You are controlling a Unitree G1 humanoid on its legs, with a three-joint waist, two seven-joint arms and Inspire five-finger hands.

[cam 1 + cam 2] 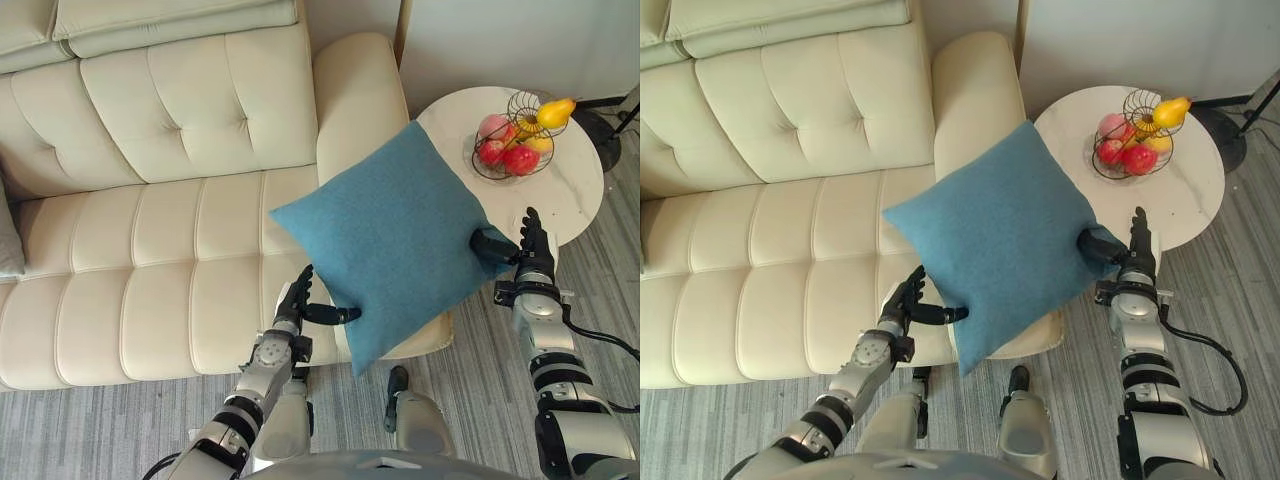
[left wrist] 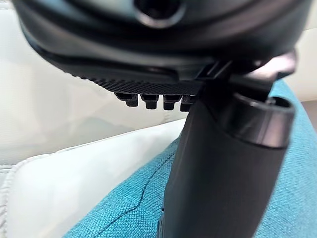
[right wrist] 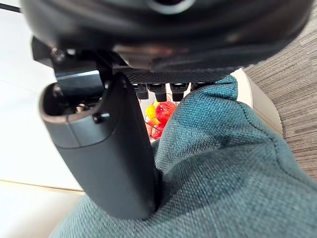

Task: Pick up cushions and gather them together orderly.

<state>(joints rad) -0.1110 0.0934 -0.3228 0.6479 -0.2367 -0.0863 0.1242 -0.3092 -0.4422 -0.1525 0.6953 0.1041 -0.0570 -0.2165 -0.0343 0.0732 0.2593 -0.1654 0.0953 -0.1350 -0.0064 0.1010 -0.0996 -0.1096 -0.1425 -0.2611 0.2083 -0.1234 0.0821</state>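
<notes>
Pinching one blue cushion (image 1: 395, 235) are left hand (image 1: 296, 304) and right hand (image 1: 534, 250).

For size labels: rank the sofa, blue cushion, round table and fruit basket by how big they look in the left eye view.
1. sofa
2. blue cushion, held up nearer the camera, so its lead over the table is unsure
3. round table, partly hidden behind the cushion
4. wire fruit basket

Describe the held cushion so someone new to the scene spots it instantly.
Start at the cream sofa, then go to its right armrest beside the round white table. There a teal cushion hangs corner-down, pinched between the left robot hand and right robot hand. It is the only teal, untufted square against cream upholstery.
</notes>
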